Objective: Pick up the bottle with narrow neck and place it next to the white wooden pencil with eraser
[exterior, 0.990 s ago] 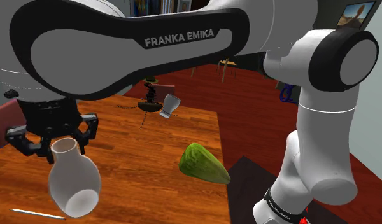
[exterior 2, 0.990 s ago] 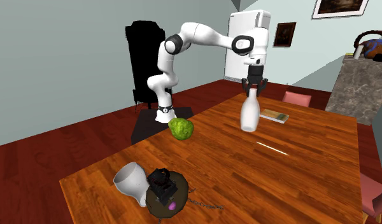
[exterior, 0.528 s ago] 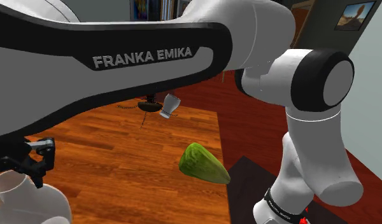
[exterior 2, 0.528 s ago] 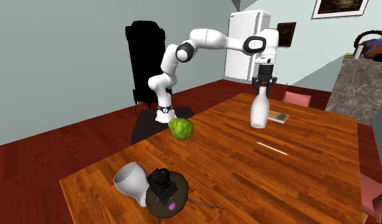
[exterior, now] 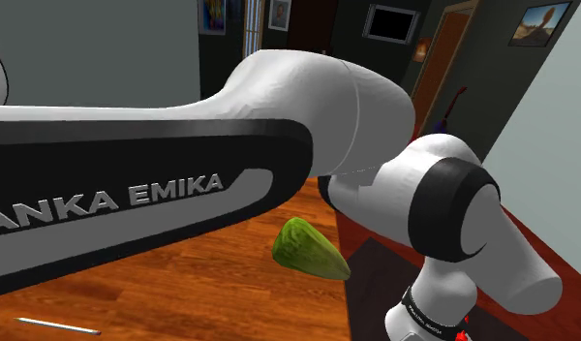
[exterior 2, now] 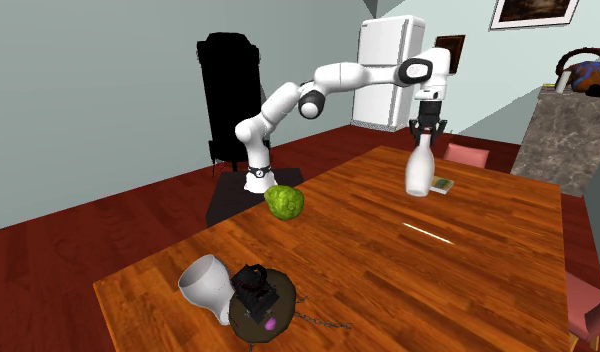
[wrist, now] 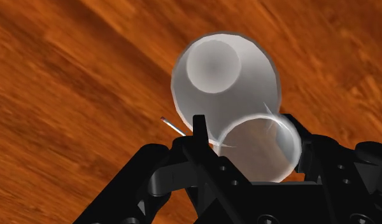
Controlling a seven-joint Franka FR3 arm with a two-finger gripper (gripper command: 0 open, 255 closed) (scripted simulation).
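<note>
Holding bottle (exterior 2: 418, 172) by neck, gripper (exterior 2: 425, 130) clamped on it, so body hangs upright above table (exterior 2: 508, 270); your target pencil (exterior 2: 428, 233) lies right of centre, below bottle.

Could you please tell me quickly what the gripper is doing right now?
The gripper is shut on the white bottle, held by its neck above the table.

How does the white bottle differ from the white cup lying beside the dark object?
The bottle is held upright by the pincer; the cup lies on its side on the table. The bottle is tall and narrow-necked; the cup is short and broad. Both are white.
</note>
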